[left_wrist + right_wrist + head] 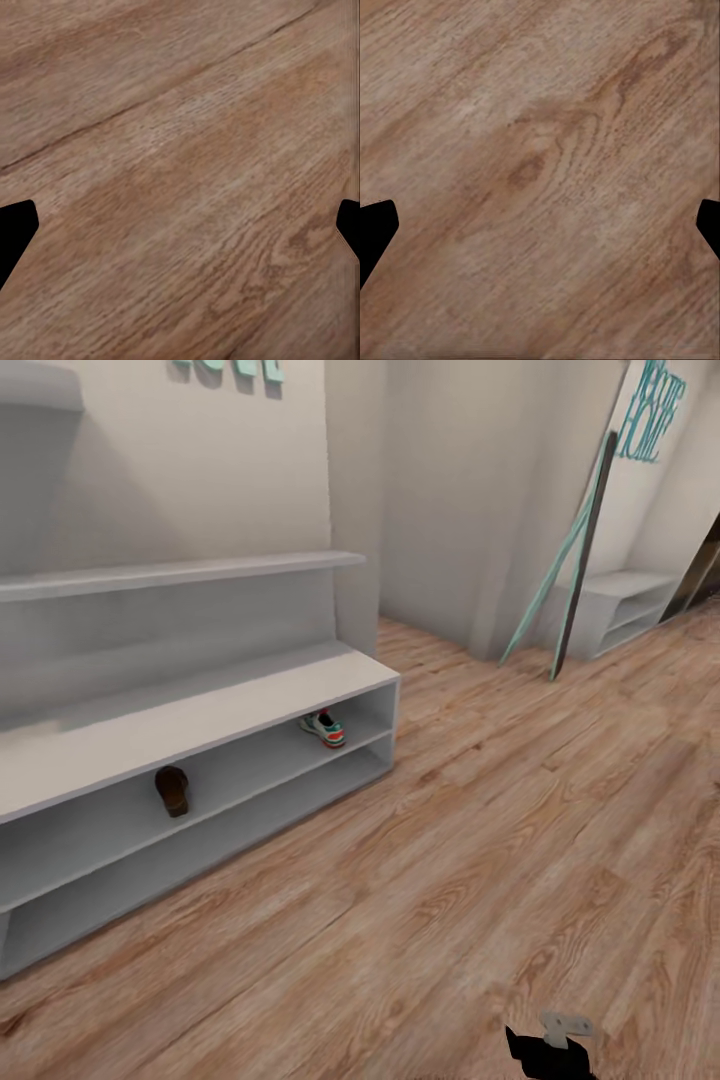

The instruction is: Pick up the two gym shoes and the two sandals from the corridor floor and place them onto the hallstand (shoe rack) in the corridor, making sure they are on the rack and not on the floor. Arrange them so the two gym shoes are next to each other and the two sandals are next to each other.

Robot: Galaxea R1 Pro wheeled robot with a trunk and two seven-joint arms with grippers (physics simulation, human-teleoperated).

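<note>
The white hallstand point(200, 715) stands against the wall at the left of the head view, with a back panel and floating shelves above it. One gym shoe point(323, 728), white with green and red-orange, lies in its upper open level near the right end. One dark brown sandal point(172, 790) lies on the same shelf further left, well apart from the shoe. My left gripper point(180, 232) is open over bare corridor floor point(180, 150). My right gripper point(540, 232) is open too, holding nothing, with only planks point(540, 150) between its fingertips point(375, 232).
Wood-grain floor point(480, 840) stretches from the rack to the right. A tall dark-and-teal frame point(580, 560) leans on the far wall, with a second low white shelf unit point(625, 610) beside it. A dark part of my arm point(550, 1048) shows at the bottom edge.
</note>
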